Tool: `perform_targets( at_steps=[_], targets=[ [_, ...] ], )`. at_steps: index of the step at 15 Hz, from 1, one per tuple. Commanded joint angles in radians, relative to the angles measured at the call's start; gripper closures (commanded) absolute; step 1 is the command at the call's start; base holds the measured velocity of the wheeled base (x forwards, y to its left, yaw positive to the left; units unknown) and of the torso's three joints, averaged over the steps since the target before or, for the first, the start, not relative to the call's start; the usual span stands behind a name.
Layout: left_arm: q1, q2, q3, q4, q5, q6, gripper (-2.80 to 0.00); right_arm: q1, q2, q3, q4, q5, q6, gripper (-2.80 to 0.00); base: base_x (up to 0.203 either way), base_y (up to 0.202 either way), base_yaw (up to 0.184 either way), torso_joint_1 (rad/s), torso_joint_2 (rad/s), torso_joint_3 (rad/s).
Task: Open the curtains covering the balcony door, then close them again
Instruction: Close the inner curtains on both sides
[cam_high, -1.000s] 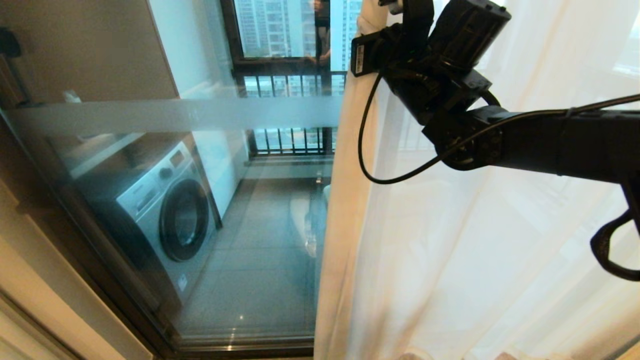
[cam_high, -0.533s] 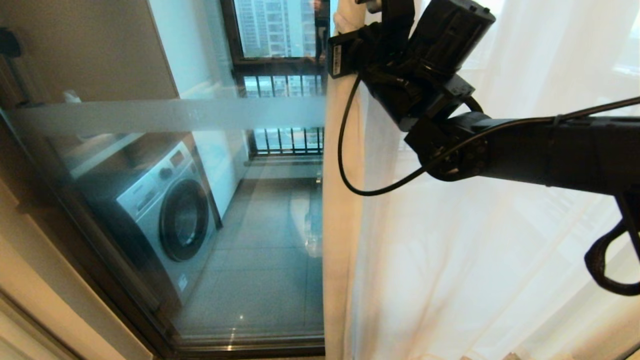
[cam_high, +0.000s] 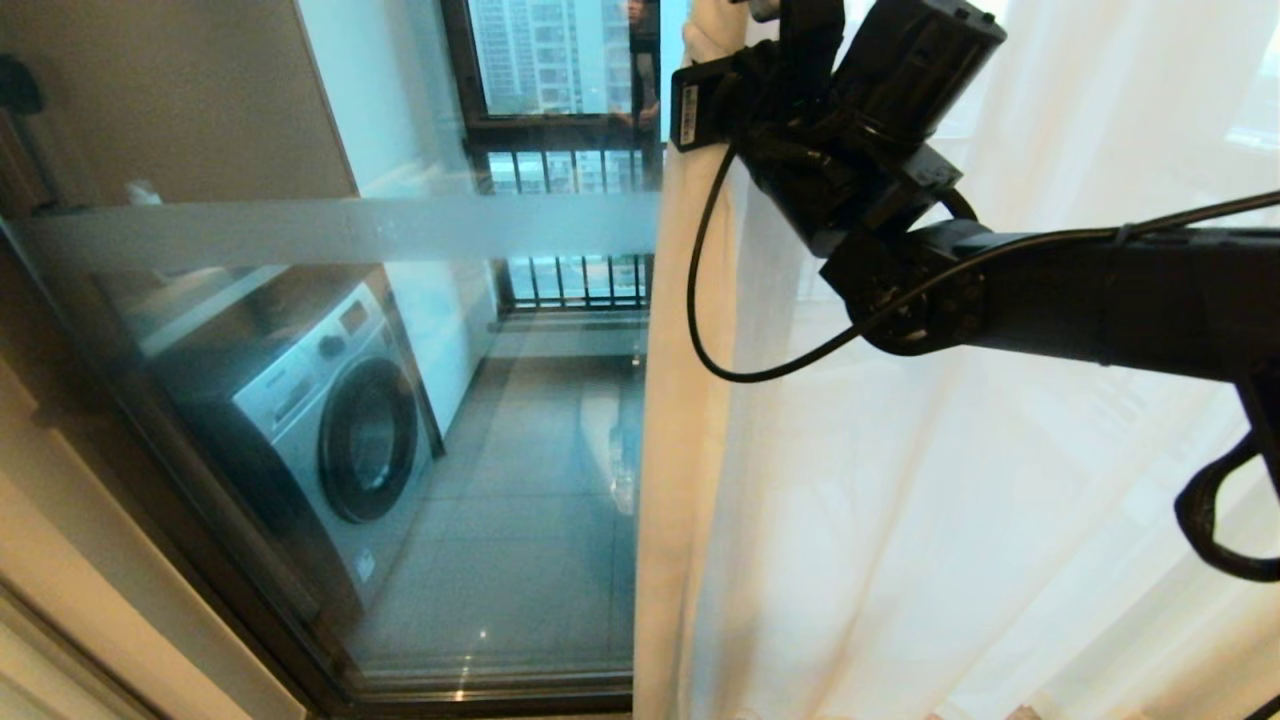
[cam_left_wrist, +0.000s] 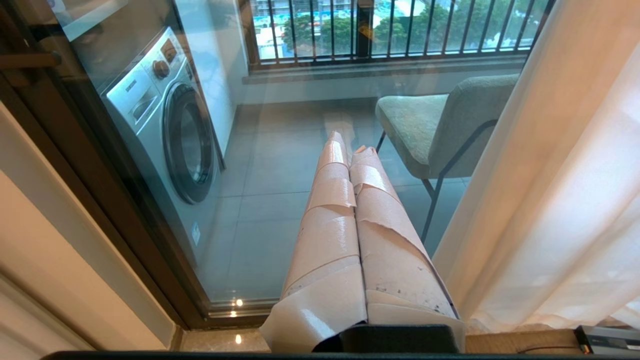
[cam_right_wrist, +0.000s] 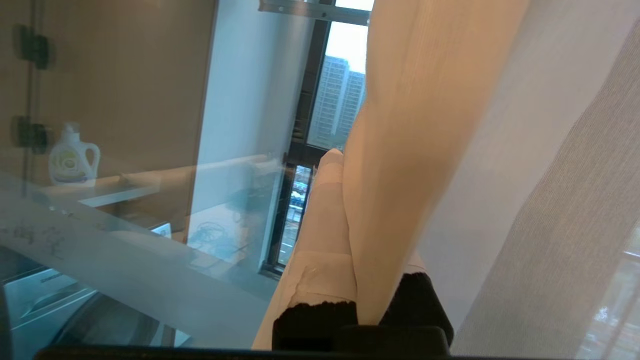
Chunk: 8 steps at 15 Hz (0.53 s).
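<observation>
The curtains (cam_high: 900, 500) fill the right half of the head view. They are thin and white and the light shines through them. Their left edge is a thicker cream strip that hangs in long soft folds, down the middle of the frame.

The balcony door (cam_high: 350, 400) fills the left half. It is smooth glass in a dark metal frame, with a cloudy band running across it. Behind the glass stands a silver washing machine (cam_high: 330, 420) with a round door, on grey floor tiles.

The right gripper (cam_right_wrist: 350, 220) is at the top middle of the head view, on a long black arm that reaches in from the right. Its fingers (cam_right_wrist: 320, 225), wrapped in pale tape, are pinched tight on the cream curtain edge.

The left gripper (cam_left_wrist: 352, 150) points at the glass low down. Its taped fingers are pressed together with nothing between them.
</observation>
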Motion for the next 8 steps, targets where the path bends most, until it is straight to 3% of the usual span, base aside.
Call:
perform_targets(
  at_steps=[1, 2, 8],
  targets=[
    [0.0, 0.0, 0.0, 0.0, 0.0, 0.001, 0.0, -0.006, -0.012, 0.0, -0.007, -0.002, -0.002, 0.0, 0.0, 0.0, 0.0, 0.0, 0.0, 0.0],
    [0.0, 0.0, 0.0, 0.0, 0.0, 0.0, 0.0, -0.006, -0.014, 0.0, -0.008, -0.001, -0.002, -2.8, 0.0, 0.0, 0.0, 0.0, 0.0, 0.0],
    [0.0, 0.0, 0.0, 0.0, 0.0, 0.001, 0.0, -0.011, -0.054, 0.007, 0.01, 0.0, -0.002, -2.8, 0.0, 0.0, 0.0, 0.0, 0.0, 0.0]
  ],
)
